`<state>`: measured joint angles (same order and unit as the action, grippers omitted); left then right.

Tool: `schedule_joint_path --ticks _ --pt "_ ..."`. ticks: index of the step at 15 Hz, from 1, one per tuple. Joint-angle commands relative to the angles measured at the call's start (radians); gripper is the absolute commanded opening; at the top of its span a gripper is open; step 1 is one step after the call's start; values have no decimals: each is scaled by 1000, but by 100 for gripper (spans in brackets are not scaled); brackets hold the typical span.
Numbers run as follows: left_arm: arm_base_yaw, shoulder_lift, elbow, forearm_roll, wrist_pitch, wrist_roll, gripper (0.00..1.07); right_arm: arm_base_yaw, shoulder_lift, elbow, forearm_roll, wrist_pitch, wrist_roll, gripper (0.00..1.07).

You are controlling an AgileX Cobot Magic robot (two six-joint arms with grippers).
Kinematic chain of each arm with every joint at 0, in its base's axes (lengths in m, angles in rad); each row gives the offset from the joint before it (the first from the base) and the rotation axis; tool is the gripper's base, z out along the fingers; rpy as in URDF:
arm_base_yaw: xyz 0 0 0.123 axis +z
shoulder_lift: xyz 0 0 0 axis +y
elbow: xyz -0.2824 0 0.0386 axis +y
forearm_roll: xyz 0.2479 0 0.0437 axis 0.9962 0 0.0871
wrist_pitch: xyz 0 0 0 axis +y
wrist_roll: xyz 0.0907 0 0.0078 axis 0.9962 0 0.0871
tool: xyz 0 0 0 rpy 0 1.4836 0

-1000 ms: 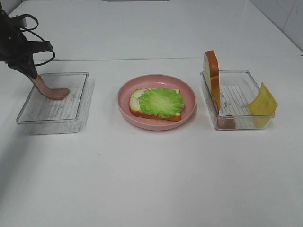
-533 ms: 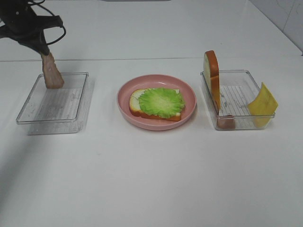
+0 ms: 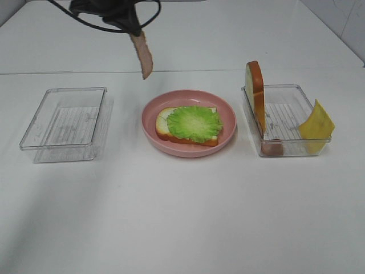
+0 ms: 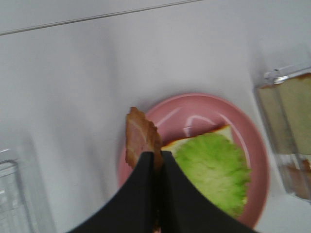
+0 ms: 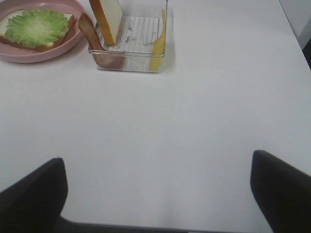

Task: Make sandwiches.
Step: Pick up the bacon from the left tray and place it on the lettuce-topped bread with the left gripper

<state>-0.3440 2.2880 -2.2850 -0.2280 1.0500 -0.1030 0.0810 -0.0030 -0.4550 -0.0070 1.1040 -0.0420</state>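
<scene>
A pink plate in the middle holds the sandwich base: a bread slice with green lettuce on top. My left gripper hangs high behind the plate's left edge, shut on a brown bacon strip that dangles from it. The left wrist view shows the shut fingers pinching that bacon strip over the plate rim beside the lettuce. My right gripper is open and empty over bare table, short of the right tray.
The left clear tray has nothing in it. The right clear tray holds an upright bread slice, a yellow cheese square and another bacon strip. The table's far edge runs behind the trays.
My left gripper lifted the bacon strip out of the left tray and carried it up and right, toward the plate. The tray is now empty. The right gripper stayed open.
</scene>
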Motion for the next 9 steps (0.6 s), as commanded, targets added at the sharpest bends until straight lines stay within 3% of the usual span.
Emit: schedule_joint_path --ticks 1,5,9 --pt "-94 -8 -3 -56 -70 -6 0 -6 -30 2 0 -5 -7 99" --pt "-220 13 -2 -88 -151 -68 0 -6 -30 2 0 -5 -7 99" --pt "-249 46 -2 -166 -145 -66 0 -6 -30 2 0 -5 -7 99"
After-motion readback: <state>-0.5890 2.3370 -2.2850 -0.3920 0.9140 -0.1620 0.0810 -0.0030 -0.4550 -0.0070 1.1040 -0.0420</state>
